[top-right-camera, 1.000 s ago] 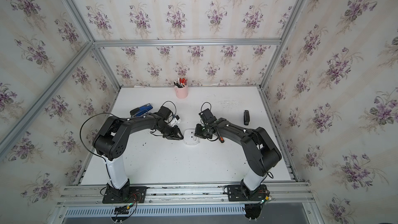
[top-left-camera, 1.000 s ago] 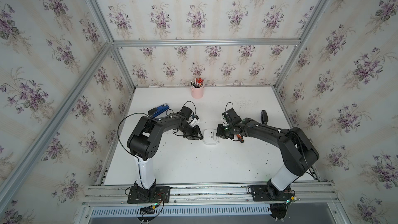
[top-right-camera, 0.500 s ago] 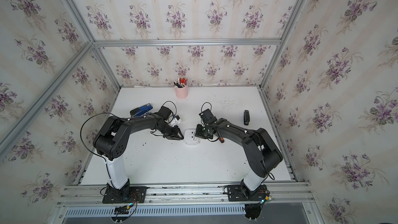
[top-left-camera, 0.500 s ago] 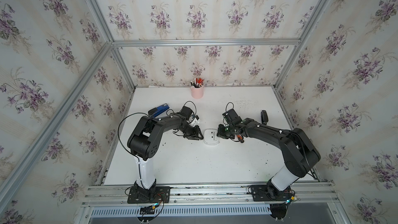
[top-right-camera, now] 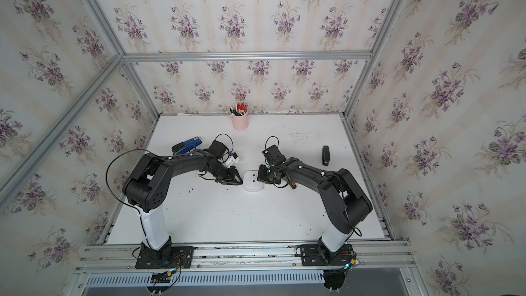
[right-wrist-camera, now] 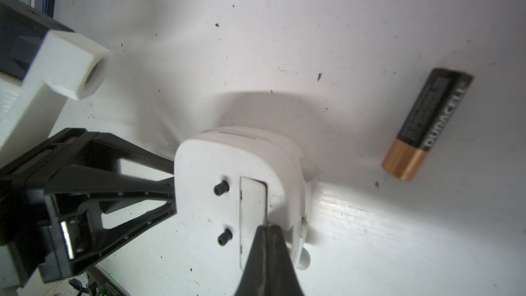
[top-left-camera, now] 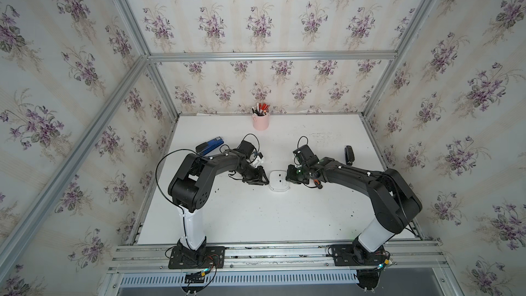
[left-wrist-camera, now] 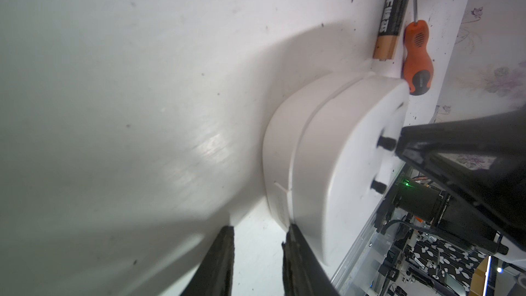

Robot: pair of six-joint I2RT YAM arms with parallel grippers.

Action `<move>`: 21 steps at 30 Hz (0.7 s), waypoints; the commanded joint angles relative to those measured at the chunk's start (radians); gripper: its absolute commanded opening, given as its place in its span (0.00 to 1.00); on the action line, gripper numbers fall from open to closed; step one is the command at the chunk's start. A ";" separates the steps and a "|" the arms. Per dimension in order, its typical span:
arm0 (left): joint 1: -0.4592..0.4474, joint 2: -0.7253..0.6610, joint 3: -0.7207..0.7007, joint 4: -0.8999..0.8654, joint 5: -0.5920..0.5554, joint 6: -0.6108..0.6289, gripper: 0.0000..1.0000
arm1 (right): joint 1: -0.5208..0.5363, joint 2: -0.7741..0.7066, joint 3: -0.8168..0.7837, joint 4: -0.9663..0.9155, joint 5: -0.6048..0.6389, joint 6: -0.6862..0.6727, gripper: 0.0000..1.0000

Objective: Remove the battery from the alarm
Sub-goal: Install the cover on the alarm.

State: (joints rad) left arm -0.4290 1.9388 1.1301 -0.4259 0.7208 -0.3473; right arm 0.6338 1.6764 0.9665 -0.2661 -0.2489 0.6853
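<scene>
Right end effector, slightly shifted, at alarm

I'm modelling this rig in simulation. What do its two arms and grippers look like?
The left arm and right arm are black jointed links on white lower columns with black base plates. Black cables loop off both. The left gripper and right gripper have black tapered fingers. A white printed block sits by the left wrist.
</scene>
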 commanded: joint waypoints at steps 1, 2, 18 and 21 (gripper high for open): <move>-0.005 0.011 -0.009 -0.048 -0.089 0.017 0.36 | 0.006 0.009 -0.003 0.002 -0.026 0.012 0.09; -0.005 0.011 -0.009 -0.049 -0.089 0.017 0.36 | 0.006 0.009 -0.003 -0.004 -0.024 0.011 0.15; -0.005 0.004 -0.010 -0.052 -0.096 0.019 0.36 | -0.007 -0.028 -0.035 -0.029 -0.016 0.030 0.34; -0.005 0.005 -0.009 -0.054 -0.098 0.019 0.36 | -0.021 -0.038 -0.038 -0.042 -0.014 0.026 0.38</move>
State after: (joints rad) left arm -0.4320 1.9350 1.1290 -0.4259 0.7128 -0.3473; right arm 0.6220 1.6447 0.9344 -0.2432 -0.2760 0.7078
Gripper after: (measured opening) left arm 0.358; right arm 0.368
